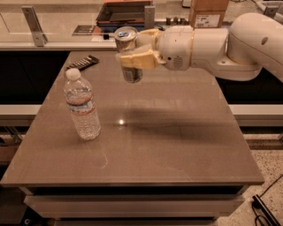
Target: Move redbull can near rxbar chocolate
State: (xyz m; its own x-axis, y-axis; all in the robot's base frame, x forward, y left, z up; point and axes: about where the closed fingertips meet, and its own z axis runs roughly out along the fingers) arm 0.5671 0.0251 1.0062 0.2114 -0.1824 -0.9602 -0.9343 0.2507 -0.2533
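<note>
My gripper is shut on the redbull can, a slim silver can with a blue mark on its shiny top. It holds the can upright in the air above the far middle of the table. The rxbar chocolate, a flat dark wrapper with pale stripes, lies at the table's far left corner, to the left of the can and apart from it.
A clear plastic water bottle with a white cap stands on the left side of the table. Behind the table runs a counter with a tray and a cardboard box. A dark cable lies on the floor at the lower right.
</note>
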